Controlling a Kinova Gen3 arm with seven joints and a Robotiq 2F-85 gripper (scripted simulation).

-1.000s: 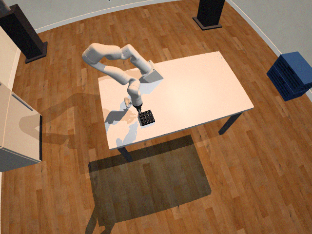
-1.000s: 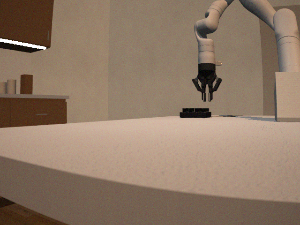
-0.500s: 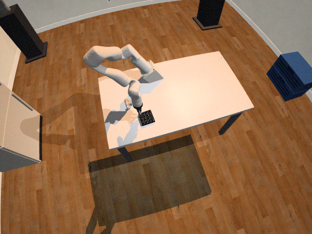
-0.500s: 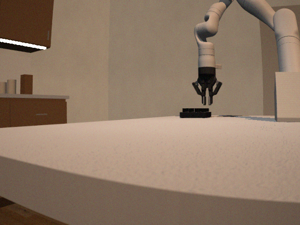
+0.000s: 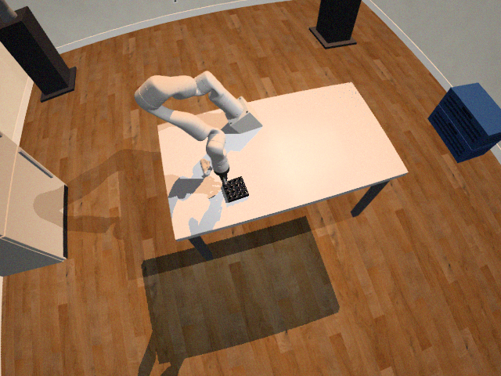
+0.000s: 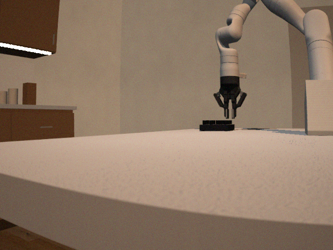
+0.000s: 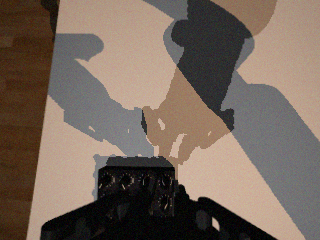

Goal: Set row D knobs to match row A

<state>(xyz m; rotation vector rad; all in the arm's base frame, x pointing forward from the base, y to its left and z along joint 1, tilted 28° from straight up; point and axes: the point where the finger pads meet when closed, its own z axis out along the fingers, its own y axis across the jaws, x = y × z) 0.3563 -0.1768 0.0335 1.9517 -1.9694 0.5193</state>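
Note:
The black knob box [image 5: 236, 189] [image 6: 216, 127] [image 7: 135, 180] stands on its feet near the front left of the pale table [image 5: 323, 133] [image 6: 161, 166]. Its knobs are too small and dark to read their lines. My gripper [image 5: 225, 180] [image 6: 230, 116] points straight down and hangs a short way above the box's right part in the exterior view. Its fingers stand narrowly apart with nothing between them. In the wrist view only the far rows of knobs show; the gripper's dark body hides the nearer part of the box.
The arm's white base block [image 5: 244, 121] [image 6: 318, 107] stands on the table behind the box. The table's left edge and the wood floor [image 7: 22, 100] lie close to the box. A blue crate [image 5: 465, 121] stands on the floor far right.

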